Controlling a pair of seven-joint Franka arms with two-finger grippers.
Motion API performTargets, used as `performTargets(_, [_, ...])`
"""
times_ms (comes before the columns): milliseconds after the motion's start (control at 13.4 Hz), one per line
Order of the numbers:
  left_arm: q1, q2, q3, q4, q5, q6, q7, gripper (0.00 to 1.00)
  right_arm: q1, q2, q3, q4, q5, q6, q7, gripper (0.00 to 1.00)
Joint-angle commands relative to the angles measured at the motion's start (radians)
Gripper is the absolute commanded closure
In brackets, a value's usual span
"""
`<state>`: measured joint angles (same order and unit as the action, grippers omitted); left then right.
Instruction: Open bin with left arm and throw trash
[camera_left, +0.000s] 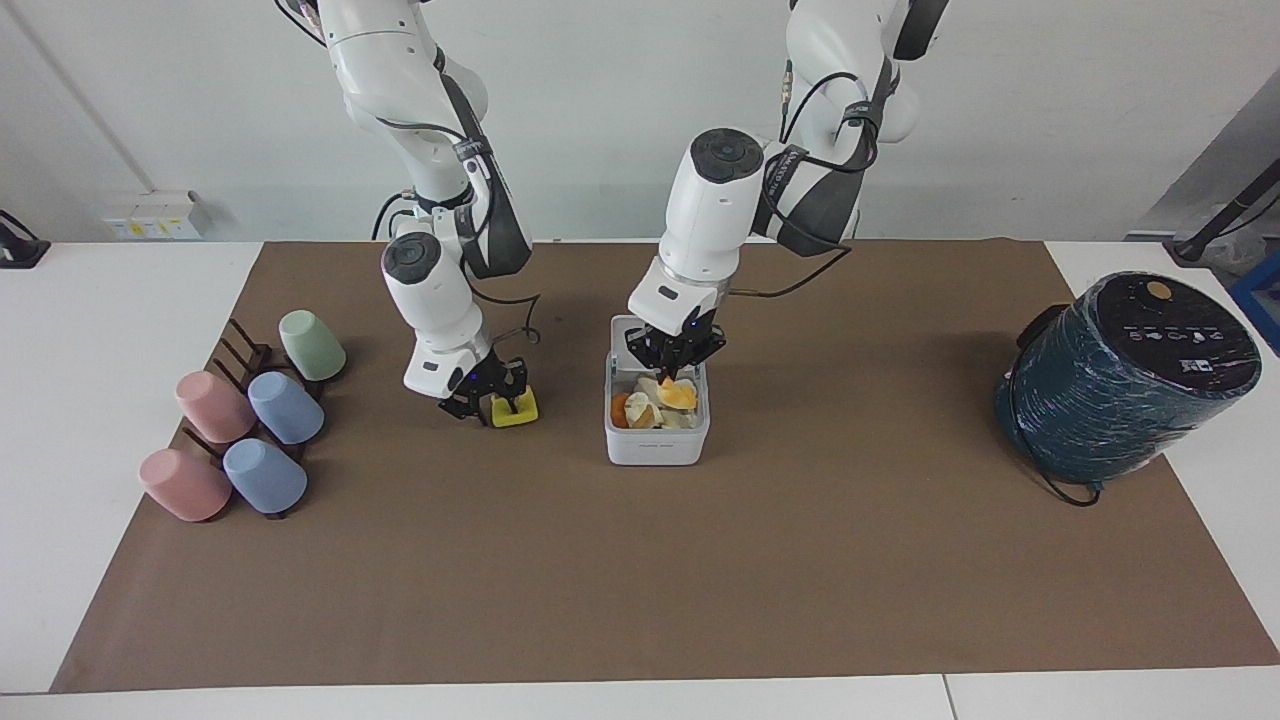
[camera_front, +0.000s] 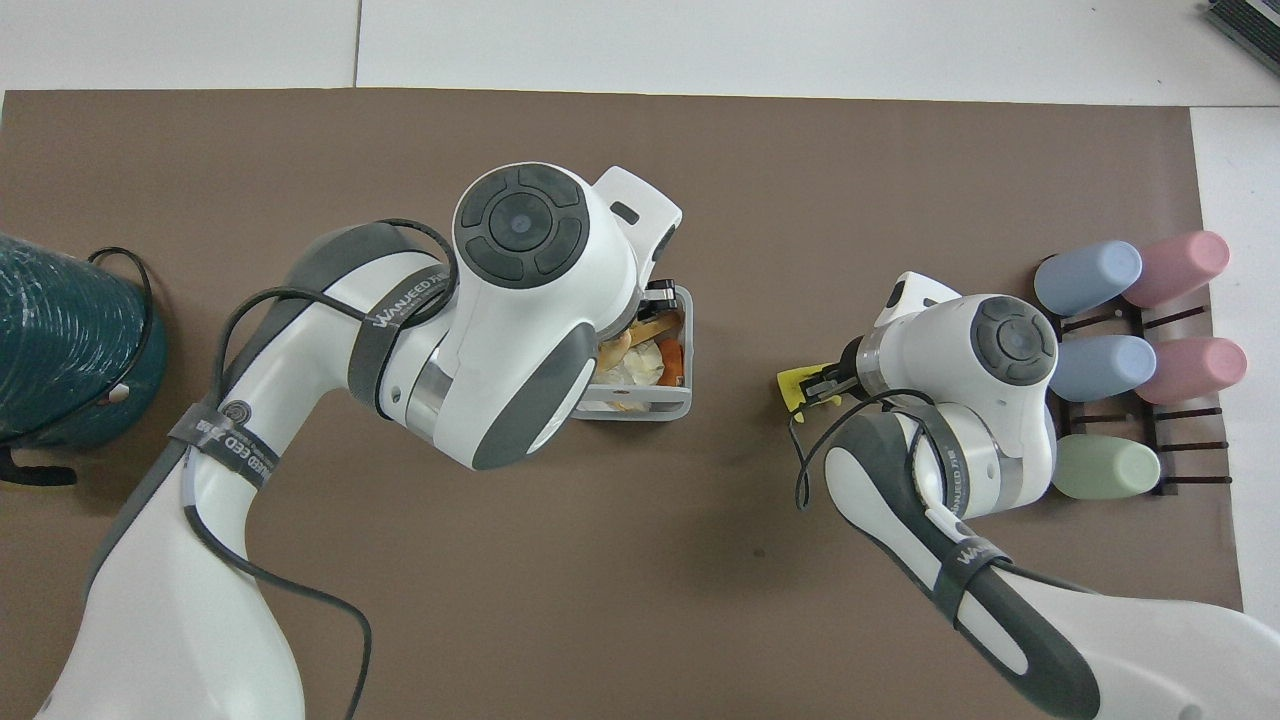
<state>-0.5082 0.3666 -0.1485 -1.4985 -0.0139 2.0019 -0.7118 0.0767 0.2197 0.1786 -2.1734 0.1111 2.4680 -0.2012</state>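
The white bin (camera_left: 655, 447) stands mid-mat with its lid (camera_left: 621, 331) tipped up, full of food scraps. My left gripper (camera_left: 673, 372) hangs just over the bin's opening. The golden croissant (camera_left: 679, 394) sits right under it on top of the heap, and I cannot tell whether it is still gripped. In the overhead view the left arm covers most of the bin (camera_front: 640, 408). My right gripper (camera_left: 497, 400) is down at the mat toward the right arm's end, closing on the yellow notched block (camera_left: 520, 412), which still rests on the mat. From overhead the right gripper (camera_front: 822, 380) touches the block (camera_front: 793, 385).
A dark rack with several pastel cups (camera_left: 250, 420) lies at the right arm's end of the brown mat (camera_left: 640, 580). A big dark teal cylinder (camera_left: 1125, 380) stands at the left arm's end.
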Motion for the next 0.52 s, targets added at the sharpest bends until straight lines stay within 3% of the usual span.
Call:
performTargets(0, [-0.022,-0.028,0.012,-0.036,-0.012,0.020,-0.020,0.29,-0.003,-0.003,0.004,-0.012,0.032,0.023,-0.037,1.00])
performTargets(449, [-0.007,-0.025,0.020,0.009,-0.011,-0.049,-0.018,0.28,0.020,-0.019,0.005,0.023,0.032,-0.027,0.050,1.00])
